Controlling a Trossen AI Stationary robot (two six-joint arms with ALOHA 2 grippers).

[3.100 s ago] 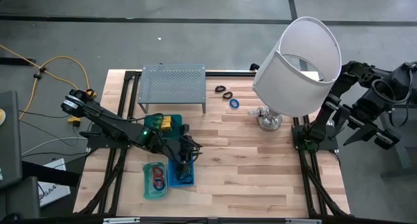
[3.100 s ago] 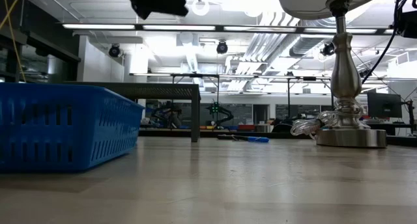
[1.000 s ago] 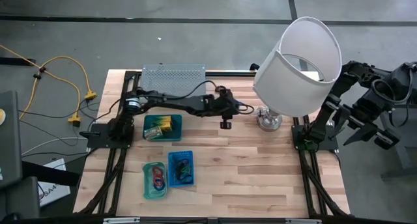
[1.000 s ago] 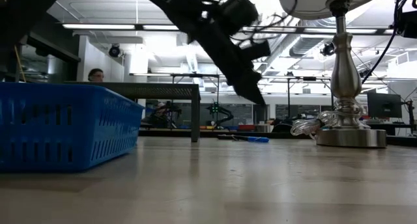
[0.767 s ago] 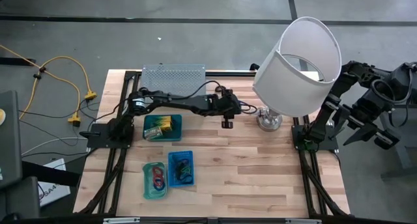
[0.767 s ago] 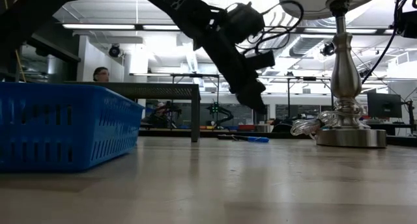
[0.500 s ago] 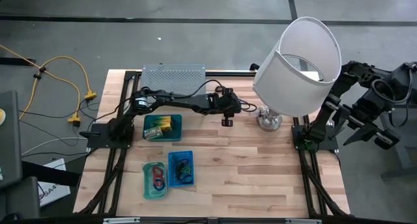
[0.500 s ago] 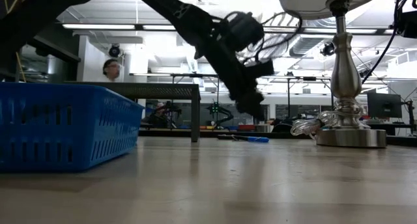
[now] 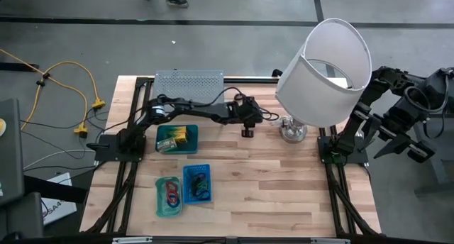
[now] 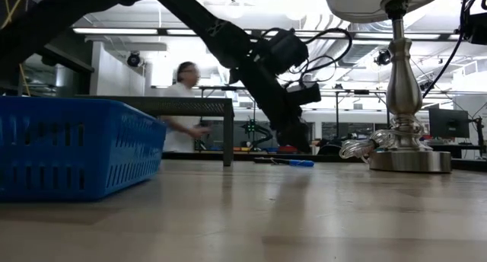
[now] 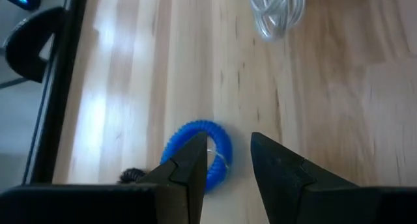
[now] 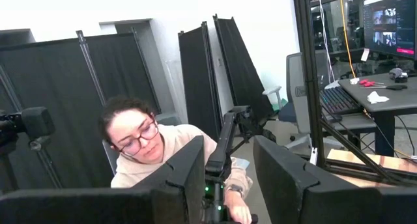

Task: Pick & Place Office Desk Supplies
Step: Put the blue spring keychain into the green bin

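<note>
Readable text: roughly "SA" on the paper sheet on the floor, high view.
Paper sheet [image 9: 58, 199] on the floor, beside the table's left edge: dark printing, only partly readable.
Monitor [image 12: 391, 22] in the room beyond the table, right wrist view: small windows on the screen, nothing legible.
Yellow-green packets [image 9: 180, 135] in the green tray, just beside the perforated rack: no print can be made out.
</note>
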